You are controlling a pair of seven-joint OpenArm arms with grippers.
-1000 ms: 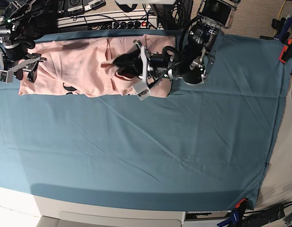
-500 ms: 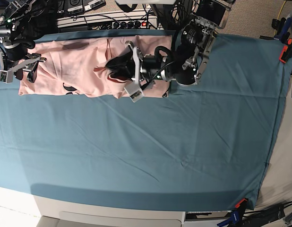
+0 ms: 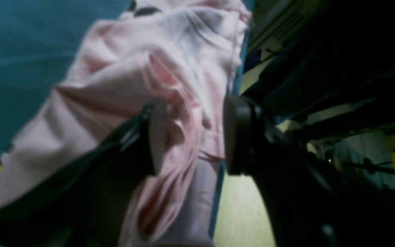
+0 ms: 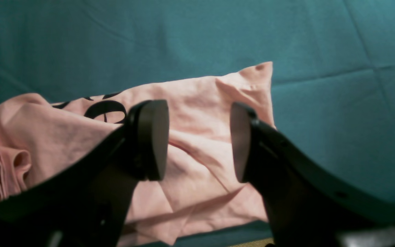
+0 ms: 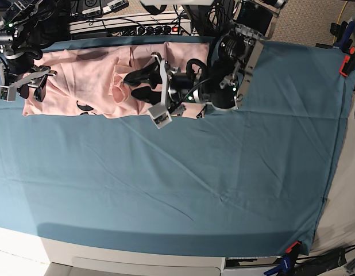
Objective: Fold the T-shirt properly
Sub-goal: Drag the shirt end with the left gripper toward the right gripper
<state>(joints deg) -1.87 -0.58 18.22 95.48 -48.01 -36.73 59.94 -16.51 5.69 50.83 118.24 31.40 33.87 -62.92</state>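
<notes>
1. T-shirt point(image 5: 80, 86): pale pink, lying along the far edge of the surface point(image 5: 183, 184), drawn into a long band running left to right, with black print peeking out at its near hem.
2. Fold state, judged from the base view: sides seemingly brought in lengthwise, but cloth rumpled and bunched near the middle, where a raised ridge sits under the left arm; crosswise fold into a compact packet not yet done.
3. Left end effector point(image 3: 190, 133): held well up over the middle of the shirt, jaws parted with a loose pink pleat between the pads; cloth brushing one pad, no clamp visible, so apparently not gripping.
4. Right end effector point(image 4: 199, 140): hovering above the shirt's end corner, jaws part open, nothing between them but open air over wrinkled fabric.
5. Teal cloth point(image 4: 321, 51) covering the surface: mostly smooth, lightly creased, with the near half bare of any garment.
6. Remaining work, as a judgement: smooth the central bunching, square the band's edges, then bring one end over the other, perhaps twice, for a tidy rectangle.
</notes>
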